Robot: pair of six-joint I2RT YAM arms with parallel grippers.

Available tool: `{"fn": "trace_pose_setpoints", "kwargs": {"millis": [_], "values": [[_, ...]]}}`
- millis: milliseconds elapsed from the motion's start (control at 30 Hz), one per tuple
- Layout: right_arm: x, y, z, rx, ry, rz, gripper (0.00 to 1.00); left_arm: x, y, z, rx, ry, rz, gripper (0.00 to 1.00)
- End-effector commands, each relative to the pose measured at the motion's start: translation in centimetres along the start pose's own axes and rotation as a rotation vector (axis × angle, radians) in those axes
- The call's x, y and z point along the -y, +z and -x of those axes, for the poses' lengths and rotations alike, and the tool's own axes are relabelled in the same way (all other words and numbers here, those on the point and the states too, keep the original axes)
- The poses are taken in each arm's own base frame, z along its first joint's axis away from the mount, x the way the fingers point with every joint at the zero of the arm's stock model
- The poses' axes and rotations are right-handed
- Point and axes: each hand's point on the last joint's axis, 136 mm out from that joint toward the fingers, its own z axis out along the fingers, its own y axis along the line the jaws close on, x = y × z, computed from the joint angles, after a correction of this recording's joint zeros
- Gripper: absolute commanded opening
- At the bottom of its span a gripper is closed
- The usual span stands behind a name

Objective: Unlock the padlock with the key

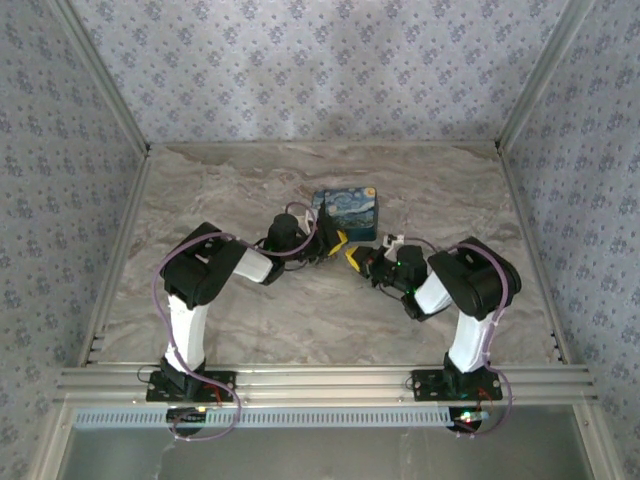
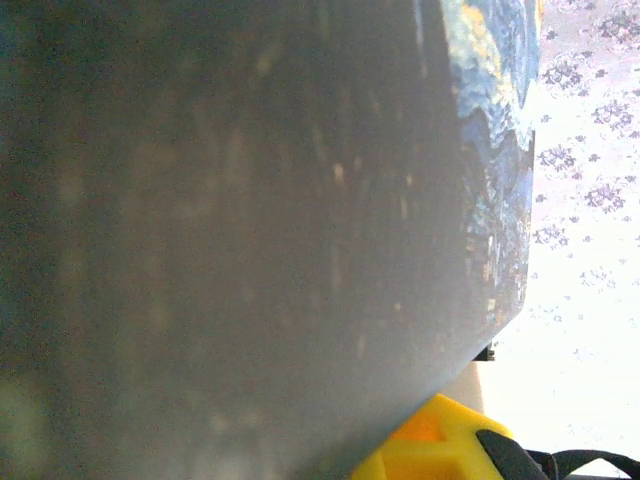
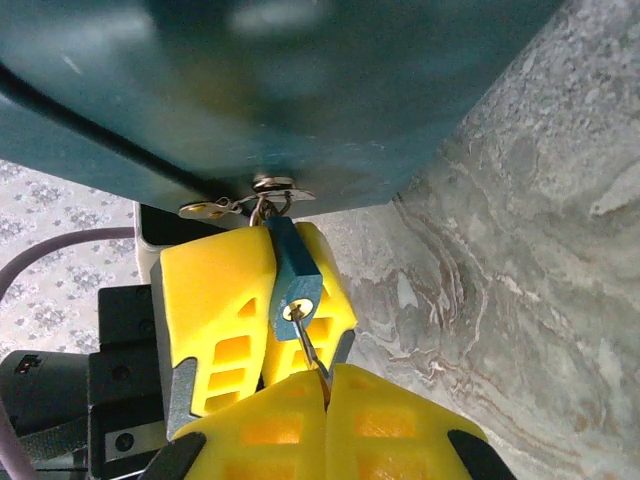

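The left jaws clench the small padlock (image 3: 293, 275), which hangs from the hasp of the painted tin (image 3: 300, 90). The right jaws pinch the key (image 3: 312, 348), its tip at the keyhole. Twisting off-axis could bend the thin key or make it slip from the grip.

Floral blue-grey walls (image 1: 320, 70) on three sides; grey marble tabletop (image 1: 300, 335); aluminium rail (image 1: 330, 378) along near edge.

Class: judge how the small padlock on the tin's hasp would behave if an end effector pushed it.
The padlock joins the hasp only by a thin shackle, so it would probably pivot rather than resist. Its body looks rigid and small, so it is likely light. Its smooth faces may slip.
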Motion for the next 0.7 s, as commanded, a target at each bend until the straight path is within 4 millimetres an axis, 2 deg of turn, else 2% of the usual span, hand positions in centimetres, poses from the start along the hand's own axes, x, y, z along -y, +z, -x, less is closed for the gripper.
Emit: {"fn": "trace_pose_setpoints", "kwargs": {"millis": [0, 133, 233, 400, 667], "values": [[-1.7, 1.2, 2.5, 0.059, -0.052, 0.054, 0.00, 0.3, 0.7, -4.3, -0.171, 0.005, -0.027, 0.00], [-3.9, 1.5, 3.8, 0.068, -0.059, 0.113, 0.00, 0.5, 0.6, -4.8, -0.192, 0.006, -0.033, 0.00], [-5.7, 1.7, 3.8, 0.046, -0.129, 0.148, 0.00, 0.3, 0.5, -4.9, -0.197, -0.003, -0.020, 0.00], [-5.0, 2.3, 2.7, -0.021, -0.240, 0.062, 0.00, 0.8, 0.6, -4.9, -0.197, -0.004, -0.033, 0.00], [-4.1, 2.9, 3.5, -0.005, -0.144, 0.069, 0.00, 1.1, 0.7, -5.1, -0.208, 0.000, -0.032, 0.00]]}}
